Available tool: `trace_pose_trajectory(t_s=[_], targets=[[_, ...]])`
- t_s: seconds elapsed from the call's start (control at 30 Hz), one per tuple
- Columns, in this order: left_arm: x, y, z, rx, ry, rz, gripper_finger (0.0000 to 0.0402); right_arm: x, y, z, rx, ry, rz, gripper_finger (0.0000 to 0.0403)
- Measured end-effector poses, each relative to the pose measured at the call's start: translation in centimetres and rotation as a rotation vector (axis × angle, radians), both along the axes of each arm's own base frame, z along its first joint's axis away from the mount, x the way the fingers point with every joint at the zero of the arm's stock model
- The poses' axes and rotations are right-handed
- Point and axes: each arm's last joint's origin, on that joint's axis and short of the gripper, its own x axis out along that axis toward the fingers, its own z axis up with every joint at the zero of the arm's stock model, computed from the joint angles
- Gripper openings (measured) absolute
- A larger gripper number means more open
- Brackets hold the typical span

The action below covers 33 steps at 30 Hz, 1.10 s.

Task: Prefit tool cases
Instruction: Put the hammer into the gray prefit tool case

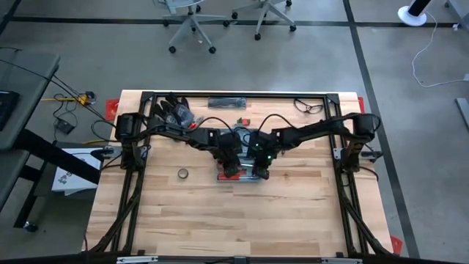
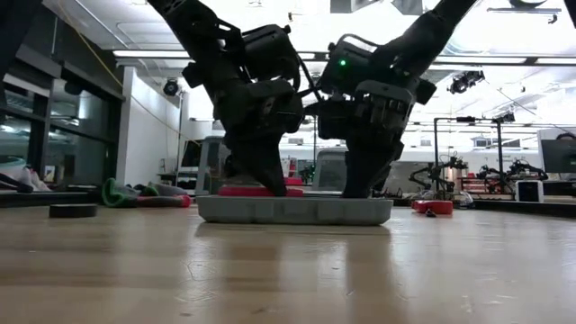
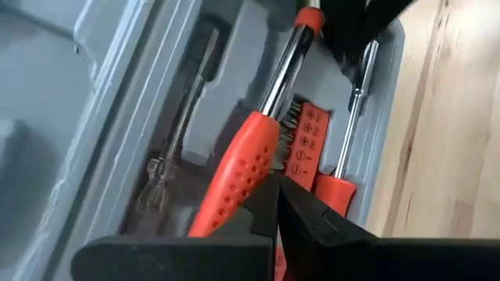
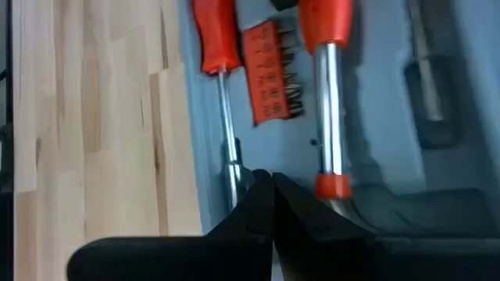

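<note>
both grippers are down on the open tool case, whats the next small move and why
Probably a gentle downward press with the shut left gripper on the red-handled tool. It seems to lie slanted across the recesses in the tool case rather than sunk in one. The shut right gripper sits at the tool's other end.

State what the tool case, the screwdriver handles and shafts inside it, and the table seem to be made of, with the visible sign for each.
Tool case: looks like matt blue-grey moulded plastic, with rounded formed recesses.
Screwdriver handles: probably orange-red plastic or rubber, going by the dimpled grip texture.
Shafts: appear to be polished metal, showing bright mirror-like highlights.
Table: wood, apparently butcher-block, with pale jointed strips and visible grain.
</note>
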Motion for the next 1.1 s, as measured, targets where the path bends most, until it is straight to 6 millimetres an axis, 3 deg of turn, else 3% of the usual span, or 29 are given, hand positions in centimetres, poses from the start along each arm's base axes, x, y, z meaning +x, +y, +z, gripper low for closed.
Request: trace_pose_trajectory(t_s=[0.17,0.43,0.8,1.1], targets=[[0.5,-0.1,0.3,-0.003,-0.056,-0.007,0.0,-0.2,-0.1,0.1,-0.001,0.01,-0.016,0.0],[1.3,-0.5,0.9,-0.002,-0.165,-0.008,0.0,-1.1,-0.6,3.9,-0.123,-0.065,-0.099,0.0],[1.5,0.5,1.0,0.018,-0.193,0.016,0.0,-1.9,-2.6,3.6,-0.146,-0.003,-0.156,0.0],[1.5,0.7,0.4,0.057,-0.173,0.01,0.0,-2.3,-2.7,3.4,-0.153,0.031,-0.119,0.0]])
